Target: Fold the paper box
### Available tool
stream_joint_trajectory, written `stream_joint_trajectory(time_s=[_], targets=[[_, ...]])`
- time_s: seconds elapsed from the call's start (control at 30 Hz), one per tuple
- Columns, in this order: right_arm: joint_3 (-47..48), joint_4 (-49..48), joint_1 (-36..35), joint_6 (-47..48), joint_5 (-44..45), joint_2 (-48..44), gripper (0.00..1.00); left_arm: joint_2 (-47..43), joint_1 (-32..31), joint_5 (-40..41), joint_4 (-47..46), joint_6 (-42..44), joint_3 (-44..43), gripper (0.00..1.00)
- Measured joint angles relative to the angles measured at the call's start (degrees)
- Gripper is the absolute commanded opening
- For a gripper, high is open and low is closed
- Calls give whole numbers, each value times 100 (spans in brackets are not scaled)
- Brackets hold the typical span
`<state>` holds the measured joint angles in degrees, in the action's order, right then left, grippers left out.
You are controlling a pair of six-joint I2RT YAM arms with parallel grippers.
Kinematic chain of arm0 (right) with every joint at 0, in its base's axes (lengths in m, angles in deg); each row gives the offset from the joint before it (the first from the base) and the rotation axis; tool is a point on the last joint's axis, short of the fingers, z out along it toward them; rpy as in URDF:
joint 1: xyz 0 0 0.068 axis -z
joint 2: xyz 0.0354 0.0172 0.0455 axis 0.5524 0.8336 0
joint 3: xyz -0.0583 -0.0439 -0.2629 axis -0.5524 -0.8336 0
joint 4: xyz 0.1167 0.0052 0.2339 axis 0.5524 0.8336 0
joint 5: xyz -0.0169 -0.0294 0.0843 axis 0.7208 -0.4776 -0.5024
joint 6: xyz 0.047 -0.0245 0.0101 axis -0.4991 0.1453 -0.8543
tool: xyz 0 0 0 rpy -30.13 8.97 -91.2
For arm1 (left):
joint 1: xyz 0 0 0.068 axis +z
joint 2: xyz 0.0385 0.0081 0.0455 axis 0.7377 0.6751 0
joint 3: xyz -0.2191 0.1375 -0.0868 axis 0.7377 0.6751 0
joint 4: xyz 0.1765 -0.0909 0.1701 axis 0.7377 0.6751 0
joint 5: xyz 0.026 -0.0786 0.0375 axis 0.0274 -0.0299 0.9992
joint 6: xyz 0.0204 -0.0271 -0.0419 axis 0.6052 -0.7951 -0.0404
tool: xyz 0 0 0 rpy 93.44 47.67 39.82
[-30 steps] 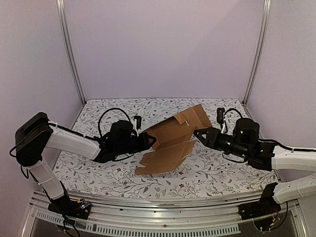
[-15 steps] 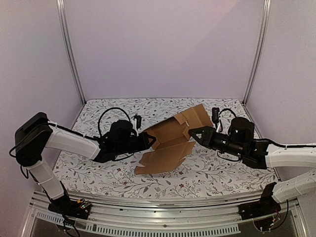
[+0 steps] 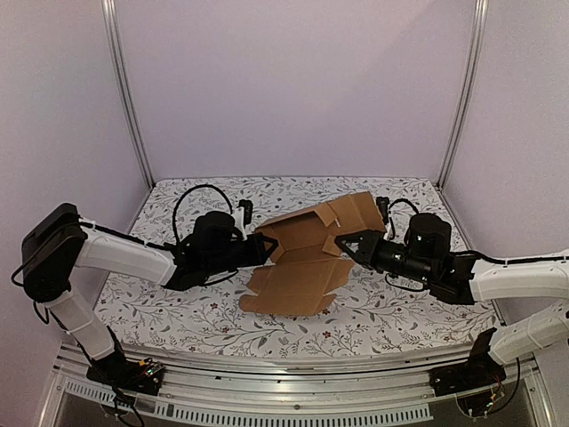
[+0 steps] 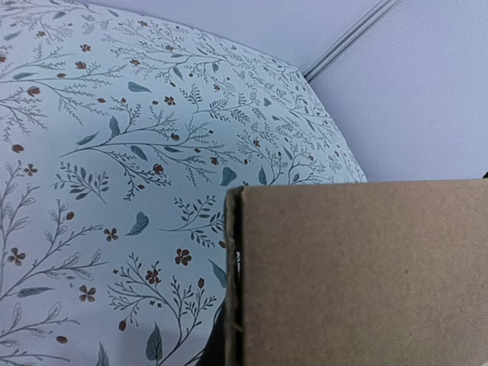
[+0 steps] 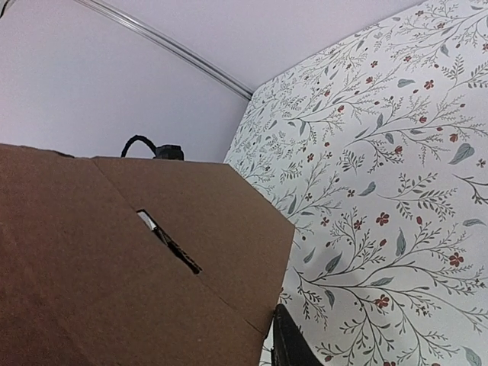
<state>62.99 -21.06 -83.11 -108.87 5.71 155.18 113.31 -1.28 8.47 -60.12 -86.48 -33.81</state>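
Paper box (image 3: 302,262) half-folded, propped over middle of surface (image 3: 178,307). Light, stiff panels, weak creases — take it by the edges. Left gripper (image 3: 267,251) clamps left edge; right gripper (image 3: 348,242) at right flap — cannot tell if closed.

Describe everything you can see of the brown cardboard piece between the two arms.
The paper box is plain brown cardboard with no print. It is a die-cut sheet, only partly folded, with flaps, notched tabs and a narrow slot. Its near panel lies low toward the floral table cover, while the far panels rise at a tilt. It sits mid-table between the arms. The left end effector meets its left edge and the right end effector its right side. The left one clamps it; whether the right one is closed, I cannot tell.
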Motion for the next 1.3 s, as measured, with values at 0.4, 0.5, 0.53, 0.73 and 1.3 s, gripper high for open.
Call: stream_joint_trajectory(time_s=[0.4, 0.5, 0.53, 0.73, 1.3], targets=[[0, -101, -4, -107, -22, 90, 31, -2, 46, 24, -57, 393, -52, 0], [0, -92, -7, -103, -15, 90, 36, -2, 46, 26, -59, 435, -52, 0], [0, -74, -9, -81, -11, 83, 37, -2, 46, 35, -59, 446, -52, 0], [-35, 361, -24, 184, 98, -227, 46, -118, 46, 216, 33, 501, -52, 0], [310, 4039, -28, 2702, 96, -2111, 63, -605, 87, 610, 695, 734, 66, 0]])
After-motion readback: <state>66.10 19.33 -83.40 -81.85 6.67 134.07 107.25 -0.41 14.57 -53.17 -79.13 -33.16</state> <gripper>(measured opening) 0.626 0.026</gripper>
